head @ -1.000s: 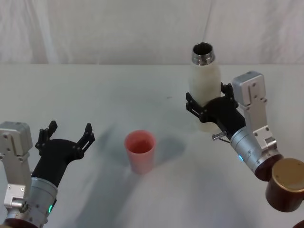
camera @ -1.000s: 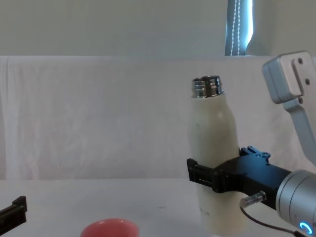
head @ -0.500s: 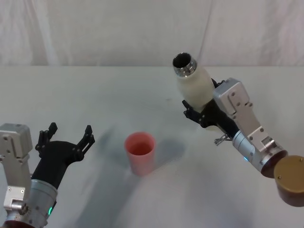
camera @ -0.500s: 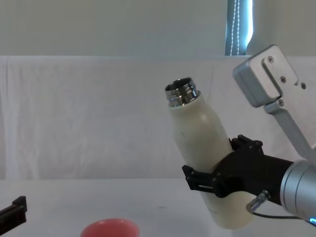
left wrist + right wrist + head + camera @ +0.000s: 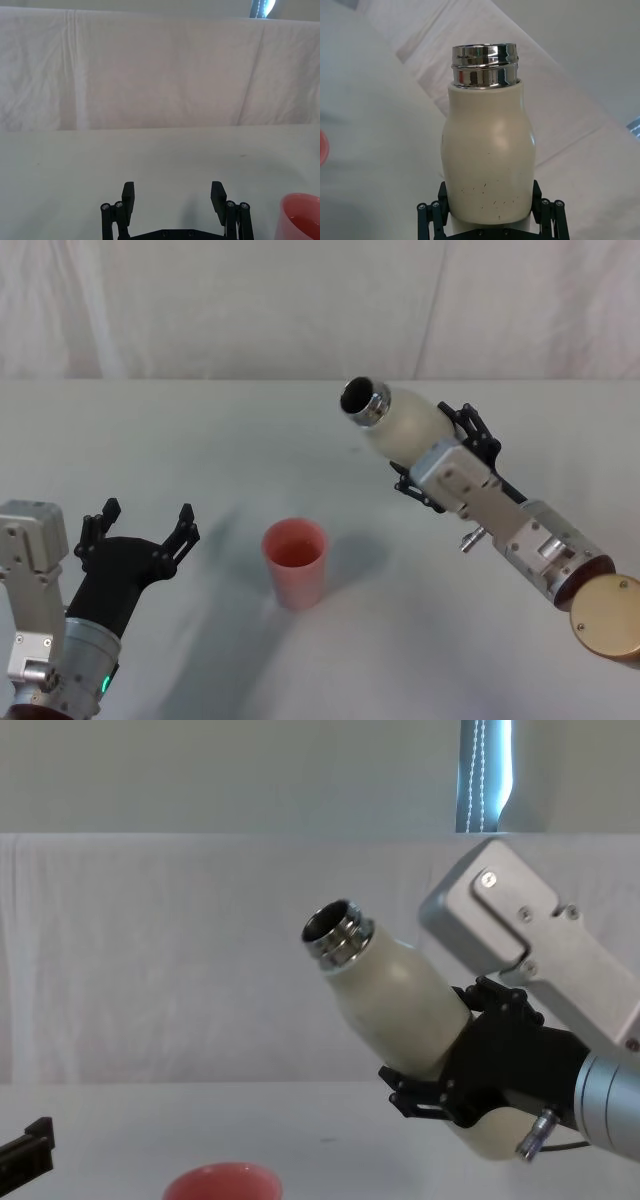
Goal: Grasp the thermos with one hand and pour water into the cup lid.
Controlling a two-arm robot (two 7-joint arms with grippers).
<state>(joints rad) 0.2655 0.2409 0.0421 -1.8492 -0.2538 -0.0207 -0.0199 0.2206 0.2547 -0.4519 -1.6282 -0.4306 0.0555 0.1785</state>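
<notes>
My right gripper (image 5: pixel 438 455) is shut on the thermos (image 5: pixel 400 426), a cream-white bottle with an open steel neck (image 5: pixel 362 402). The thermos (image 5: pixel 395 1010) is lifted off the table and tilted well over, its mouth pointing left toward the cup lid. No water shows at the mouth. The wrist view shows the thermos (image 5: pixel 489 163) held low on its body between the black fingers (image 5: pixel 433 217). The cup lid (image 5: pixel 295 561), a salmon-pink cup, stands upright on the table, left of and below the mouth; its rim shows as cup lid (image 5: pixel 222 1183) and cup lid (image 5: pixel 300 216). My left gripper (image 5: pixel 140 525) is open, left of the cup lid.
A white cloth covers the table (image 5: pixel 200 440) and hangs as a backdrop behind it. The left gripper (image 5: pixel 173 194) hovers over bare cloth with nothing between its fingers.
The right gripper has lifted the thermos off the table and rolled it from upright to steeply tilted, its mouth swinging left and lower toward the cup lid. The left arm and cup lid stayed still.
</notes>
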